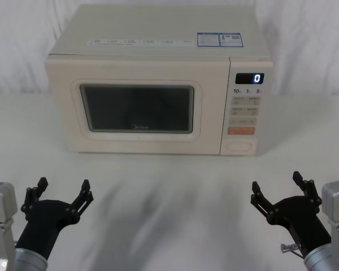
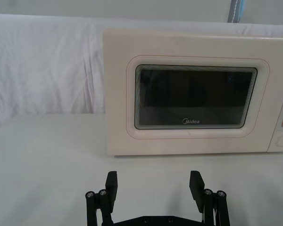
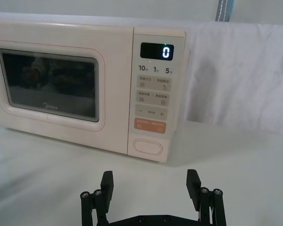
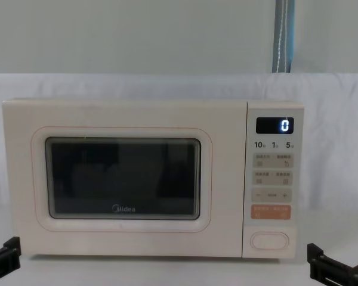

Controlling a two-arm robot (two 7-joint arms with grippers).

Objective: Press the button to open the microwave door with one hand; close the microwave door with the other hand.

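White worktop (image 1: pixel 169 186) is carrying the microwave (image 1: pixel 158 79), its microwave door (image 1: pixel 138 107) sitting flush. Both the left gripper (image 1: pixel 62 191) and right gripper (image 1: pixel 277 185) are hovering low in front, fingers spread apart.

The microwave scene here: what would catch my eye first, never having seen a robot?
The cream microwave stands mid-table, its door shut and its display glowing "0". Nearer you, the open left end effector and open right end effector wait apart from it, either side.
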